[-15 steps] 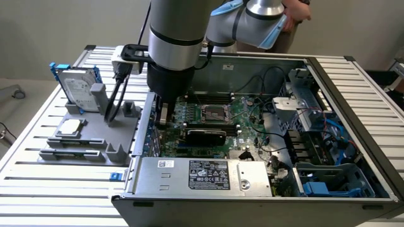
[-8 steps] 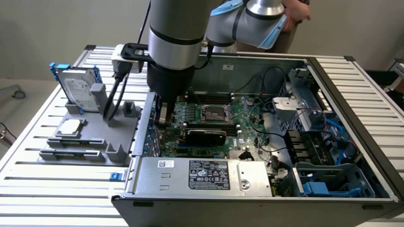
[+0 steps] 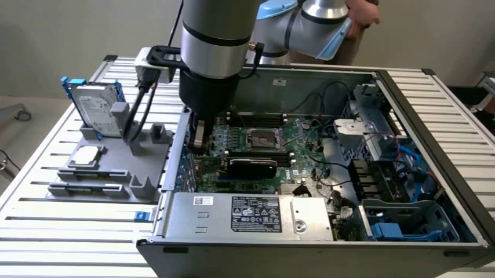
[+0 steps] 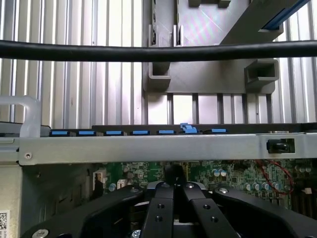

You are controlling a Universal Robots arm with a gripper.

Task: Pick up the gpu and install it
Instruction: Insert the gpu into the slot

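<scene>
- keeping the hard drive (image 3: 97, 110) upright in the grey holder (image 3: 147, 191) at the exterior view's left, well apart from the open case, probably leaving the arm's path uncrowded.
- reaching straight down with the gripper (image 3: 199, 145) just inside the case's rear wall (image 3: 185, 168), hugging that edge, judging that the card's bracket end belongs there.
- showing the fingers (image 4: 158, 213) drawn narrow, nearly together, in the wrist view; neither pinching the card's edge nor bearing on it.
- standing the gpu (image 3: 251, 167) on edge on the motherboard (image 3: 302, 130), black shroud facing the power supply (image 3: 240, 214), one end beside the gripper; looking down at slot level, though not confirming full seating.
- leaving little room here: rear wall and blue slot clips (image 4: 140, 132) close on one side, power supply near the shroud, processor socket (image 3: 259, 139) just beyond the card.
- opening up toward the exterior view's right, with the drive cage (image 3: 386, 133) lying well apart from the card.
</scene>
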